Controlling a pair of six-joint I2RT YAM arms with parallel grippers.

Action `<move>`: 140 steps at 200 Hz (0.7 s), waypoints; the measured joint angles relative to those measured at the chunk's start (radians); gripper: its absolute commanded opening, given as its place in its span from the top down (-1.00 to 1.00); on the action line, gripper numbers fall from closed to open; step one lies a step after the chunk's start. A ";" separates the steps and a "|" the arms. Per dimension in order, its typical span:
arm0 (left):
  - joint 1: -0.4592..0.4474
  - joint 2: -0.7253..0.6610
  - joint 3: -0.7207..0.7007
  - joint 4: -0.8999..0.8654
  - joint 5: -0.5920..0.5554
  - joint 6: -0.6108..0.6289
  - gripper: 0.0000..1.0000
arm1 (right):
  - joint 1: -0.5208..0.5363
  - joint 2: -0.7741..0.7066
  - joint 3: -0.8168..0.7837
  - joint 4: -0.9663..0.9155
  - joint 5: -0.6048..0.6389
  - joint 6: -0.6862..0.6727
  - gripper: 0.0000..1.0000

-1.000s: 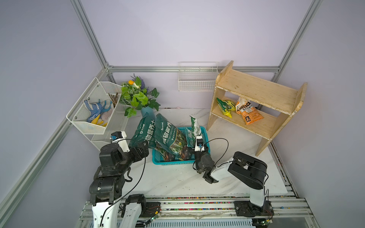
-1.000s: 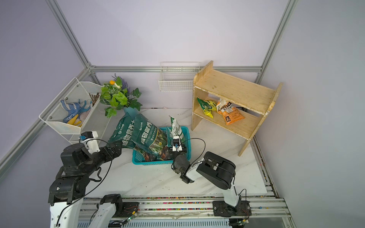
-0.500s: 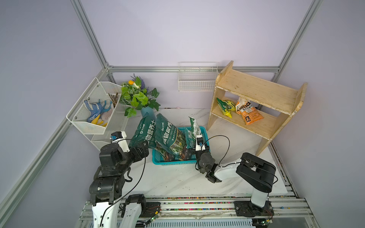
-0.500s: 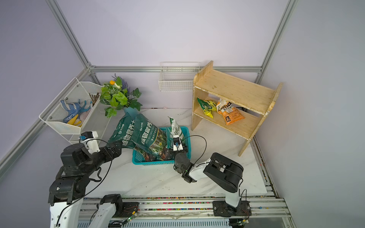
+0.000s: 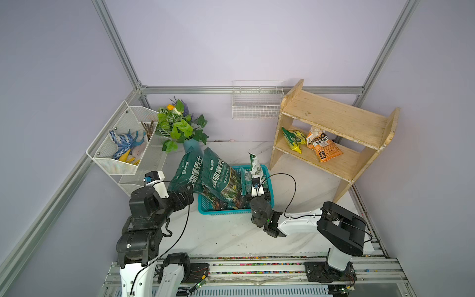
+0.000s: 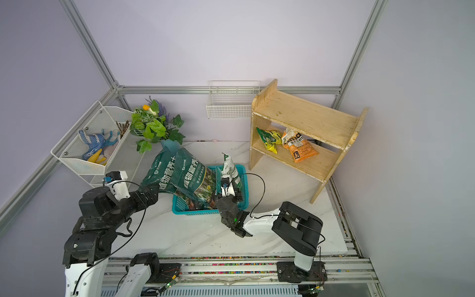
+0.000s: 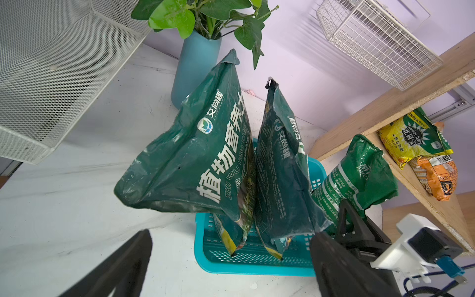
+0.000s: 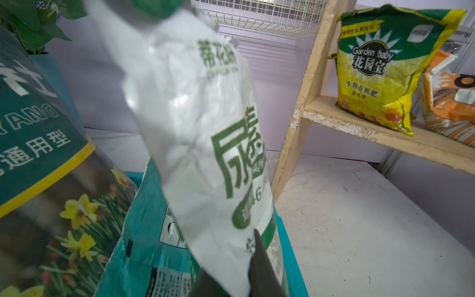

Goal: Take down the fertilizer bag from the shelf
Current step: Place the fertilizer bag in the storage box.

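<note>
The wooden shelf (image 5: 334,115) (image 6: 305,115) stands at the back right, its top tier bare. On its lower tier lean a yellow-green bag (image 5: 293,138) (image 8: 380,72) and an orange bag (image 5: 323,146) (image 8: 449,108). A white-and-green fertilizer bag (image 5: 255,167) (image 6: 229,167) (image 8: 200,128) stands upright in the right end of the teal basket (image 5: 226,211). My right gripper (image 5: 259,192) (image 8: 231,270) is shut on its lower edge. My left gripper (image 5: 189,191) (image 7: 231,234) is open beside the basket's left end, holding nothing.
Two large dark green bags (image 5: 187,172) (image 5: 221,177) lean out of the basket to the left. A potted plant (image 5: 180,126) and a white mesh rack (image 5: 123,144) holding gloves stand at the back left. A white wire basket (image 5: 257,102) hangs on the back wall.
The right arm's elbow has swung to the right while its gripper stayed at the basket, still shut on the bag. The left arm has not moved.
</note>
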State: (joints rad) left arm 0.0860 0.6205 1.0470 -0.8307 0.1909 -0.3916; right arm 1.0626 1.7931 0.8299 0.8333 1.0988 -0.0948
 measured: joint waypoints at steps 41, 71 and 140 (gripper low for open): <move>0.000 0.000 0.000 0.000 0.000 0.000 -1.00 | 0.010 0.080 0.072 0.001 0.050 -0.078 1.00; 0.000 0.000 0.000 0.000 0.000 0.000 -1.00 | 0.016 0.120 0.113 0.009 0.064 -0.153 1.00; 0.001 0.000 0.000 0.000 0.000 0.000 -1.00 | 0.008 0.158 0.176 -0.053 0.034 -0.214 1.00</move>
State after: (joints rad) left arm 0.0872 0.6205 1.0470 -0.8310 0.1909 -0.3916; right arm 1.0702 1.9511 1.0061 0.7803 1.1328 -0.3092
